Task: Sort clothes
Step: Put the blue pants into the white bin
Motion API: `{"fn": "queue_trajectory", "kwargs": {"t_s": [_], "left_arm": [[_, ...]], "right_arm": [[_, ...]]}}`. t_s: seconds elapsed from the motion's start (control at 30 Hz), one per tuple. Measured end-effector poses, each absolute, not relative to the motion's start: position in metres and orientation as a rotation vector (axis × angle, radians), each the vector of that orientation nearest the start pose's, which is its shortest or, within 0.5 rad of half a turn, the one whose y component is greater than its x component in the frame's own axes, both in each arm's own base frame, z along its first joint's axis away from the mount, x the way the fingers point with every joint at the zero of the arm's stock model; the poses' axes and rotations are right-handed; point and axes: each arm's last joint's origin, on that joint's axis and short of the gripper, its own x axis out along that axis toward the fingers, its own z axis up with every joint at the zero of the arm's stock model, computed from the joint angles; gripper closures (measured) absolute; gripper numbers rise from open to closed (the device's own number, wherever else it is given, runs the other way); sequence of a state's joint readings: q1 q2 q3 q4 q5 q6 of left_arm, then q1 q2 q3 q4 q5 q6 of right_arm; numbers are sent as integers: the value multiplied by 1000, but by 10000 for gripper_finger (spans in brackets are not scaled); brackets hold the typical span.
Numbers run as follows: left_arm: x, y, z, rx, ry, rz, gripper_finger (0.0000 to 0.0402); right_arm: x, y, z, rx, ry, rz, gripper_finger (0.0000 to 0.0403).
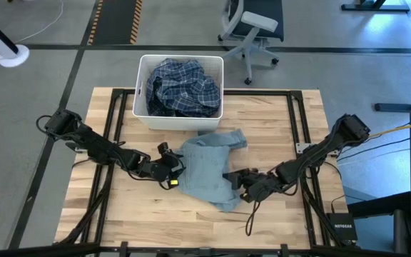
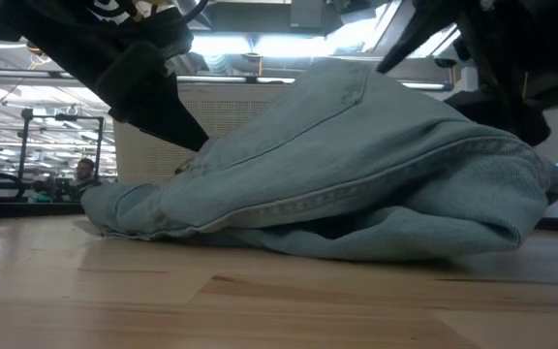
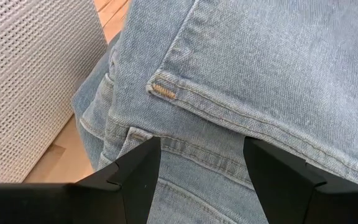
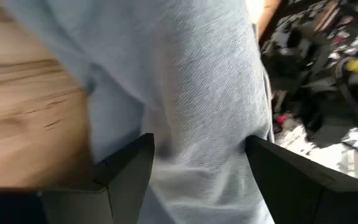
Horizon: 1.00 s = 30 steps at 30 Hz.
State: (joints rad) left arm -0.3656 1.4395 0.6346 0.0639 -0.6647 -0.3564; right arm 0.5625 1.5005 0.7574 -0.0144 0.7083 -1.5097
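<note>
Item 1: light blue denim piece [image 1: 209, 165]. Lies crumpled on the wooden desk [image 1: 284, 121], at the centre of the high view, just below the bin. Long axis runs on a diagonal, from a narrow end at upper right near the bin's lower right corner down to a bunched end at lower centre. In the low view it forms a low mound [image 2: 356, 165] across the middle of the frame, its thin edge trailing to the left. Stitched seams and a tan bar tack show in the left wrist view [image 3: 241, 68].

Item 2: white rectangular bin [image 1: 143, 86], perforated walls, at upper centre of the high view on the desk's far edge. Contents: navy-white plaid shirt [image 1: 183, 87], bundled and filling most of it.

Item 3: left hand [image 1: 171, 171], at the denim's left edge; fingers part open, denim lying between them, not clamped.

Item 4: right hand [image 1: 235, 178], at the denim's lower right edge; fingers part open, fabric between them, not clamped.

Item 5: office chair [image 1: 252, 28], on the floor at upper centre-right, beyond the desk.
</note>
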Motion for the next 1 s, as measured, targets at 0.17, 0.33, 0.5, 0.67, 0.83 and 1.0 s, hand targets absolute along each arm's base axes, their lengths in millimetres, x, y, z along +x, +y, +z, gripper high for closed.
{"fn": "queue_trajectory", "kwargs": {"t_s": [0.17, 0.33, 0.5, 0.67, 0.83, 1.0], "left_arm": [[254, -78, 169, 22, 582, 394, 176], [254, -78, 169, 19, 577, 393, 176], [256, -79, 171, 9, 556, 389, 176], [256, -79, 171, 12, 555, 388, 176], [256, -79, 171, -1, 551, 392, 176], [257, -79, 172, -8, 539, 395, 176]], "right_arm": [[263, 138, 179, -1933, 582, 381, 128], [276, 126, 170, -1916, 597, 396, 128], [288, 123, 170, -1995, 470, 448, 128], [298, 116, 175, -2003, 347, 440, 128], [304, 102, 175, -1969, 325, 456, 128], [309, 88, 176, -1952, 359, 425, 129]]}}
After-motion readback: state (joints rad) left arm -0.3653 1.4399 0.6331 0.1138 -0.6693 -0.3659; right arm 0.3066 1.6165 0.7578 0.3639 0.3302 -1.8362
